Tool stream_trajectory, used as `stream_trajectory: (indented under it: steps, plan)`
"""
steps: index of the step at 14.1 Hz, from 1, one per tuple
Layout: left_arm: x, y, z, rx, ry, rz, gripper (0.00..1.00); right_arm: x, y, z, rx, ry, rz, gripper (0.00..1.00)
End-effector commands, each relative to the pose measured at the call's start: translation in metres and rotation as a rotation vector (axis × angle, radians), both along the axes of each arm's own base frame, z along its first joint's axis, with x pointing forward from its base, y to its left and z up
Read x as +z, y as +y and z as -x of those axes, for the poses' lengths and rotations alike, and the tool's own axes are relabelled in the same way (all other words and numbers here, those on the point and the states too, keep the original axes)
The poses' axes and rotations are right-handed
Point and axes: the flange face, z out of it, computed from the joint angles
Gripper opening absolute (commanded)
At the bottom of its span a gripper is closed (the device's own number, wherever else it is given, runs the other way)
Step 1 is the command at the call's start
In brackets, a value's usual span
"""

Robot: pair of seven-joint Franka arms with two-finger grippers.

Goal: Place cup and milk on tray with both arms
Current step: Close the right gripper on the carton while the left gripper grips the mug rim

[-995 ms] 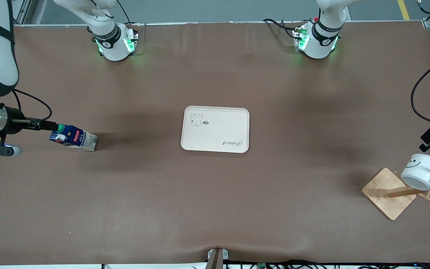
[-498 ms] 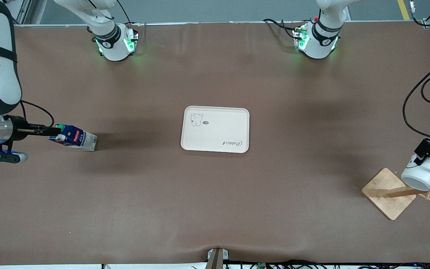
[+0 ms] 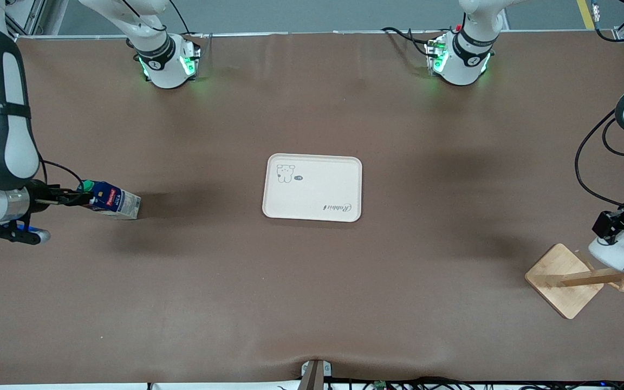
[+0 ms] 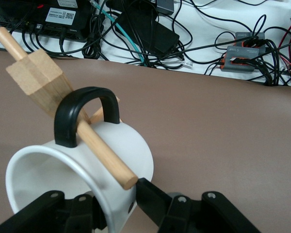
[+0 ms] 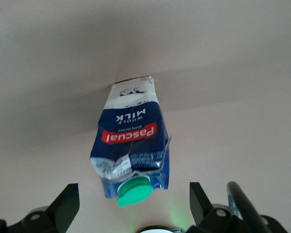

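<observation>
The table point(image 3: 312, 303) was mostly bare brown, with the tray point(image 3: 312, 188) sat empty in the middle, well apart from everything else. Over by the right arm's edge the milk point(image 3: 111, 200) was stood on the worktop, and the right gripper point(image 3: 71, 198) was parked at its green-capped top with the fingers spread wide either side, nothing gripped yet. Near the left arm's corner closest to the front camera, the cup point(image 4: 82, 174) was hung by its handle on a peg of the wooden rack point(image 3: 564, 280), and the left gripper point(image 4: 121, 204) was straddling the rim, fingers closing, one inside and one outside. Honestly, the rack could get dragged or tipped if the cup gets lifted without sliding it off the peg first, and the carton looked easily knocked over.
</observation>
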Motion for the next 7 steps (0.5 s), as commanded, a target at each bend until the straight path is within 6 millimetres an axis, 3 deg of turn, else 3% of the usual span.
stream_trajectory:
  steps: [1, 7]
  plan:
    - [0.003, -0.002, -0.009, -0.017, -0.024, 0.004, 0.00, -0.001, 0.004, 0.007, -0.034, 0.004, 0.005, 1.00]
    - [0.042, -0.012, 0.014, -0.065, 0.035, 0.021, 0.00, -0.027, -0.007, 0.015, -0.045, -0.121, 0.019, 1.00]
